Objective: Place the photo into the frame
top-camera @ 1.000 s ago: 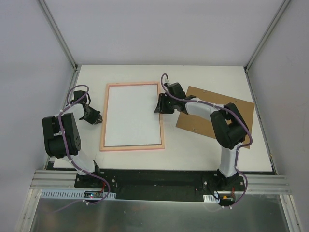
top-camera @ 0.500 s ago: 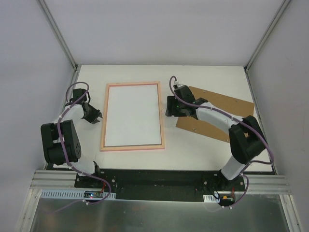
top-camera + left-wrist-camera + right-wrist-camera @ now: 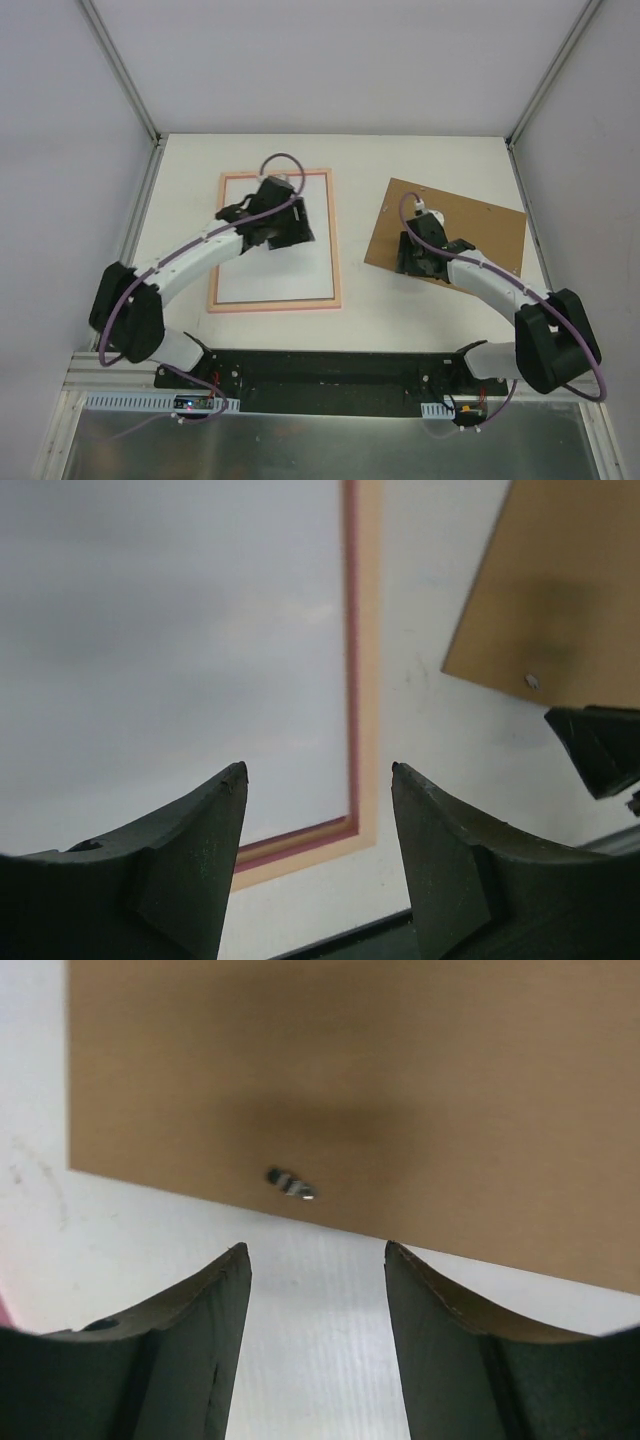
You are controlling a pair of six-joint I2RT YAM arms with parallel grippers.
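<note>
- The frame (image 3: 272,305) lies flat on the white table (image 3: 420,310), left of centre, with its pale peach side up.
- It serves as the holder here: the photo (image 3: 270,280) lies inside its border, white back up, and fills the opening from edge to edge.
- In the left wrist view the white sheet (image 3: 170,630) meets a thin dark pink inner line, with the peach rim (image 3: 368,630) outside it. The rim's near right corner is in sight.
- The left gripper (image 3: 295,228) reaches over the right half of the sheet. Its jaws are spread with nothing between them (image 3: 318,770), so it is released. The tips do not touch the paper.
- A plain brown board (image 3: 480,225) lies tilted on the table to the right, apart from the frame.
- The right gripper (image 3: 410,258) is over the board's near left edge. Its jaws are likewise apart and hold nothing (image 3: 315,1248).
- A small metal tab (image 3: 291,1183) sits on the board just inside that edge, ahead of the right fingers (image 3: 190,1340).
</note>
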